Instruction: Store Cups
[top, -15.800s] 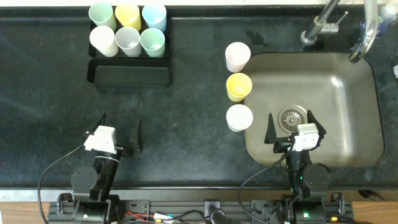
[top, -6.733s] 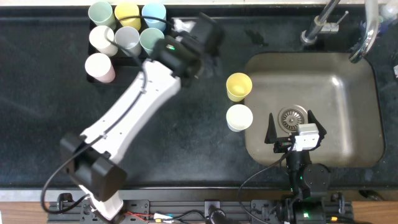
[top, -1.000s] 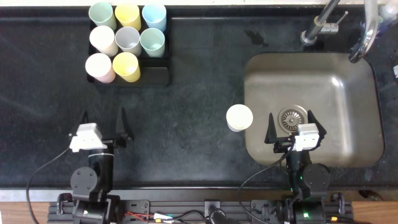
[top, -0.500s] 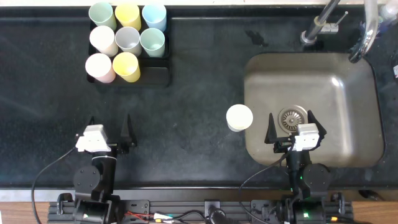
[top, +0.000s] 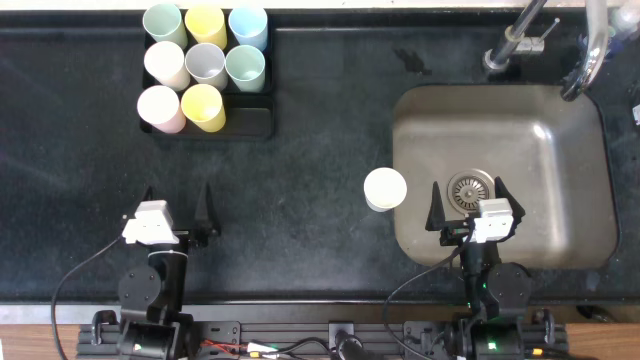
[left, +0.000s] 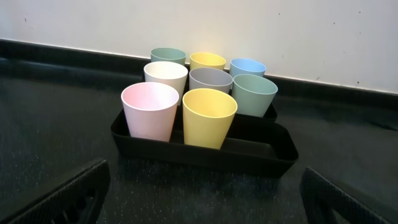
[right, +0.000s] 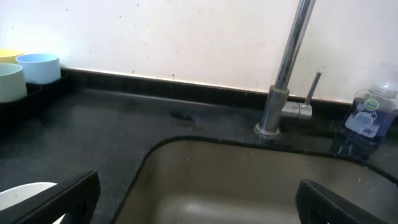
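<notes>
- The last loose white plastic cup stands on the dark speckled worktop, right at the left rim of the stainless steel sink
- It stands upright with its mouth open to the ceiling, so its long axis is vertical; being round, it offers the same side wall from every direction
- The right gripper hangs over the sink with its fingers spread apart and nothing between them; the cup lies just beside it, towards the left arm's side
- The left gripper is parked raised near its own base, fingers likewise wide apart and empty; the cup is well away from it, across the middle of the worktop
- So the right arm is plainly the nearer to the cup
- The black plastic tray sits far off on the left arm's side, straight ahead of the left gripper
- Its free place is at the front row's right end, next to the yellow plastic cup; I judge the carry must run leftward and away from the bases
</notes>
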